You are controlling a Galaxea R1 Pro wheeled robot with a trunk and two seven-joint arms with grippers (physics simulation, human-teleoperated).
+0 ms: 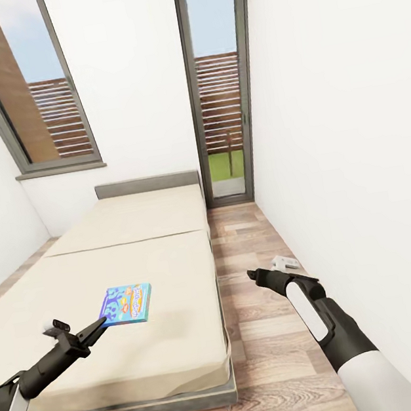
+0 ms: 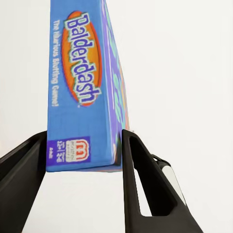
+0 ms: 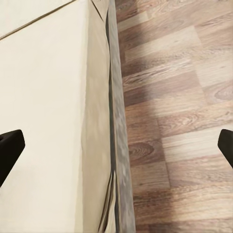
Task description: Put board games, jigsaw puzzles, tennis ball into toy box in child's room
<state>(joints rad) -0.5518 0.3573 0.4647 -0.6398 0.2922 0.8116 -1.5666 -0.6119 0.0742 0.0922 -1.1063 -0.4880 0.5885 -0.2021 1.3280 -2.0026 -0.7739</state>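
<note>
Head view: I had the left gripper (image 1: 100, 325) reaching out over the beige mattress of the bed (image 1: 155, 346), its tip at the near edge of the blue board game (image 1: 127, 303). The box looked slightly lifted at that edge, though I could not tell from here whether it was clear of the mattress.

Left wrist view: the blue board game (image 2: 85, 87) sat between the two black fingers (image 2: 138, 179) of the left gripper (image 2: 82, 165), the print reading "Balderdash". Both fingers pressed against the box's faces near its lower end, so I logged the left gripper as clamped on the box.

Right wrist view: the right gripper (image 3: 116, 145) had its black fingertips (image 3: 9, 145) set far apart, nothing between them. Beyond them lay the side edge of the bed (image 3: 114, 145), with the wood-plank floor (image 3: 179, 121) next to it.

Head view again: the right gripper (image 1: 253, 275) hung over the floor (image 1: 271, 367) beside the bed, well apart from the board game. A grey headboard (image 1: 147, 184) and a tall glass door (image 1: 219, 90) stood far beyond both grippers.
</note>
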